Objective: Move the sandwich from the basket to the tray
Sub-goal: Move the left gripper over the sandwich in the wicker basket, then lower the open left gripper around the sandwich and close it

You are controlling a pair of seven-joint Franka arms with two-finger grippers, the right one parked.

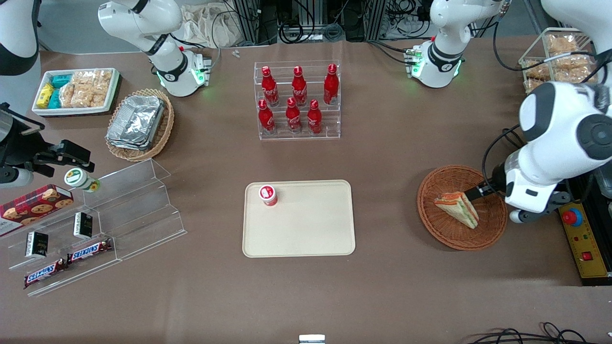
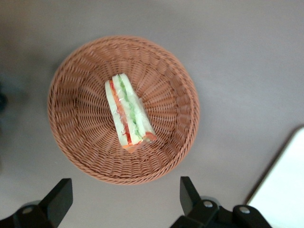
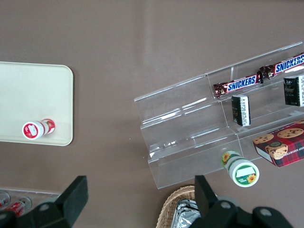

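Note:
The sandwich (image 1: 458, 209) is a pale wedge with red-orange and green layers, lying in the round brown wicker basket (image 1: 430, 224) toward the working arm's end of the table. In the left wrist view the sandwich (image 2: 128, 111) lies in the middle of the basket (image 2: 85, 156). My left gripper (image 1: 478, 193) hangs above the basket's rim, open and empty; its black fingers (image 2: 59, 197) stand wide apart over the basket, and the gripper (image 2: 124, 199) touches nothing. The beige tray (image 1: 306, 234) lies mid-table; its corner shows in the left wrist view (image 2: 285, 190).
A small red-and-white bottle (image 1: 268, 195) stands on the tray near one corner. A clear rack of red cola bottles (image 1: 297, 102) stands farther from the front camera than the tray. A yellow control box (image 1: 584, 243) lies beside the basket. Clear stepped shelves with snacks (image 1: 95, 224) stand toward the parked arm's end.

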